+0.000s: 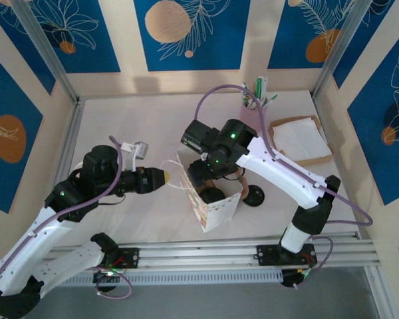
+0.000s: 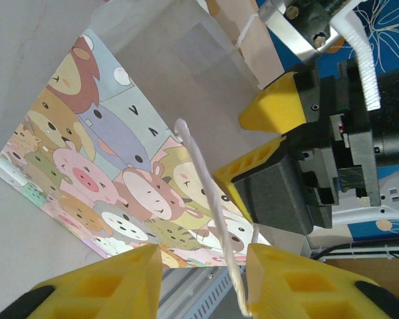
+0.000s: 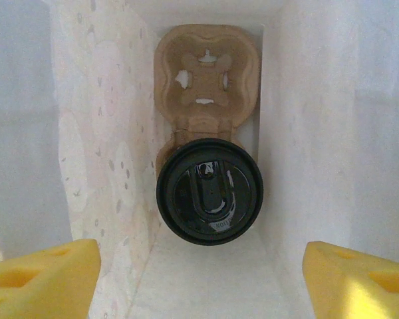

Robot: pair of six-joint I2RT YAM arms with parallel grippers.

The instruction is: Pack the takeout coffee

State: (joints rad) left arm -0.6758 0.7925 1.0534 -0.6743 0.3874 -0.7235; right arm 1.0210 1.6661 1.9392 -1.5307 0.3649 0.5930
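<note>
The takeout coffee (image 3: 209,193) stands inside the paper bag, its black lid facing up, in one seat of a brown pulp cup carrier (image 3: 206,76). My right gripper (image 3: 201,256) hangs open above it inside the bag, its yellow fingers apart and clear of the lid. From above, the right gripper (image 1: 213,184) reaches down into the cartoon-printed bag (image 1: 219,206). My left gripper (image 2: 203,266) is open at the bag's left side. The bag's white string handle (image 2: 209,199) runs loose between its fingers and rests against the right one.
A loose black lid (image 1: 255,196) lies on the table just right of the bag. A pink holder with pens (image 1: 255,105) and a cardboard box of napkins (image 1: 299,139) stand at the back right. The metal rail (image 1: 206,252) runs along the near edge.
</note>
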